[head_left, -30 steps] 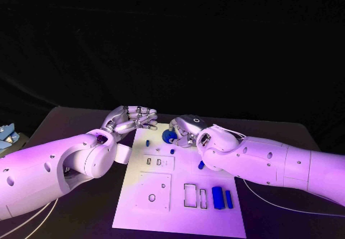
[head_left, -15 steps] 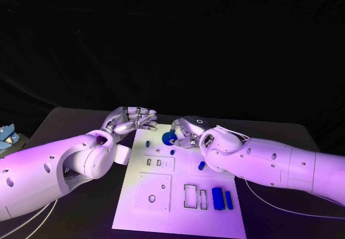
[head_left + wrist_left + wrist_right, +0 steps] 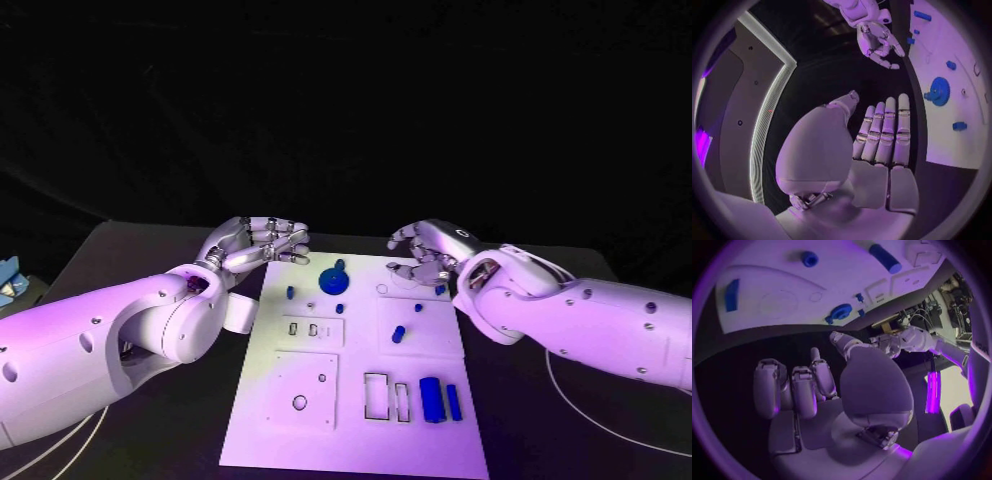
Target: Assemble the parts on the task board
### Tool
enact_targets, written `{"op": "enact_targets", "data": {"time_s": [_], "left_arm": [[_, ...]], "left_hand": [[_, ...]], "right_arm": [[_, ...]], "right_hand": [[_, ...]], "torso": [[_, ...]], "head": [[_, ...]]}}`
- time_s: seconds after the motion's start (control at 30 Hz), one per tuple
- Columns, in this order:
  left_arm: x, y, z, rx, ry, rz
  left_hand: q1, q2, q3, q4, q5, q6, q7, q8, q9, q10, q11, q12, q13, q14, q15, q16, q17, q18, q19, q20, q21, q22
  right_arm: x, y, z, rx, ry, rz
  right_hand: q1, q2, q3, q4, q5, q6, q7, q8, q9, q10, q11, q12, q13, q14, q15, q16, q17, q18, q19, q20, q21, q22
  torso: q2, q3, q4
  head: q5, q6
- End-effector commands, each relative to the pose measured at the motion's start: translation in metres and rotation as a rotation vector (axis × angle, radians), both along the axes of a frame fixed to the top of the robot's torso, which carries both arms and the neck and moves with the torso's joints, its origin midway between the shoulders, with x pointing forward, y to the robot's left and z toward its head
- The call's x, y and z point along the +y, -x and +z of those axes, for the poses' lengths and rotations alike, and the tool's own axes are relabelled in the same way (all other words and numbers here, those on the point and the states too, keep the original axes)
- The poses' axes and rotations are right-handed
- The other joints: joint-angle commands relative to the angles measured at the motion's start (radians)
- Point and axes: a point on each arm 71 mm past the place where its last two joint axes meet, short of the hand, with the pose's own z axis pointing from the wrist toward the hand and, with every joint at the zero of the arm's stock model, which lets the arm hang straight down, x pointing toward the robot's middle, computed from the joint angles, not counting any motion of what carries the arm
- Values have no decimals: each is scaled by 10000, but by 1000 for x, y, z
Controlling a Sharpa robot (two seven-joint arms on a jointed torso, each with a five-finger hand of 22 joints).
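The white task board (image 3: 361,400) lies in the middle of the black table (image 3: 130,250), and both hands hang over its far end, holding nothing. The left hand (image 3: 260,243) sits just off the board's far left corner, its fingers (image 3: 887,131) straight and close together, side by side, the thumb set a little apart. The right hand (image 3: 428,253) hovers over the far right corner with its fingers (image 3: 795,390) loosely curled in and slightly apart — nothing between them. Between the two hands, on the board's far end, lies a blue gear (image 3: 335,281) with a small blue piece touching its far edge; the wrist views show it as a toothed disc (image 3: 939,91) lying flat on the white surface. Smaller blue parts — a short peg (image 3: 398,335) near the middle and two blue blocks (image 3: 431,399) side by side near the board's near right — lie apart from the gear.
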Motion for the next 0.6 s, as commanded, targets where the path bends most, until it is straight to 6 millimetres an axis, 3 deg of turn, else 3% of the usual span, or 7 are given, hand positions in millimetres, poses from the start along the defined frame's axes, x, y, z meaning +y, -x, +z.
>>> {"op": "enact_targets", "data": {"time_s": [0.03,0.13,0.37,0.5,0.6], "left_arm": [[-2,1,2,-108,145,-227],[-3,1,2,-104,166,-265],[-4,1,2,-104,199,-342],[-3,1,2,-109,196,-322],[-3,2,2,-110,201,-335]], "left_hand": [[-18,7,-13,-52,9,3,52,-48,15,-38,22,-46,-9,-22,-15,27,14,84,-62,-10,64,8],[-18,7,-13,-52,9,3,52,-48,15,-38,22,-46,-9,-22,-15,27,14,84,-62,-10,64,8],[-17,5,-11,-56,9,3,49,-48,16,-36,21,-48,-9,-27,-14,25,17,84,-70,-9,67,10],[-15,3,-9,-60,9,3,47,-48,17,-34,20,-50,-9,-31,-13,22,19,83,-77,-8,69,11],[-15,3,-9,-60,9,3,47,-48,17,-34,20,-50,-9,-31,-13,22,19,83,-77,-8,69,11]], "right_arm": [[-17,7,2,711,-1129,475],[-43,11,4,885,-1289,264],[-96,18,-6,1336,-1284,-474],[-112,18,-19,1614,-1342,-772],[-117,18,-29,1845,-1363,-881]], "right_hand": [[232,-42,80,-208,-217,72,42,-96,-18,-40,9,-52,68,841,-33,-15,1816,34,-116,-28,-105,610],[313,-91,105,-307,-320,83,46,-135,-27,-79,14,-85,32,826,-26,-33,1753,63,-203,-21,-204,510],[387,-211,105,-442,-365,-8,-31,-256,-64,-229,-39,-226,-122,790,-59,-78,1615,112,-346,-33,-369,349],[384,-265,78,-496,-470,-124,-42,-363,-95,-274,-53,-266,-162,787,-81,-85,1605,121,-376,-56,-413,319],[380,-280,59,-520,-538,-195,-51,-426,-111,-274,-58,-265,-159,789,-85,-85,1612,120,-376,-63,-420,321]], "torso": [[-49,40,-92],[-70,76,-116],[-88,92,-105],[-41,118,-132],[-35,105,-116]], "head": [[-3,-2],[-44,-9],[-311,-110],[-362,-134],[-380,-164]]}}
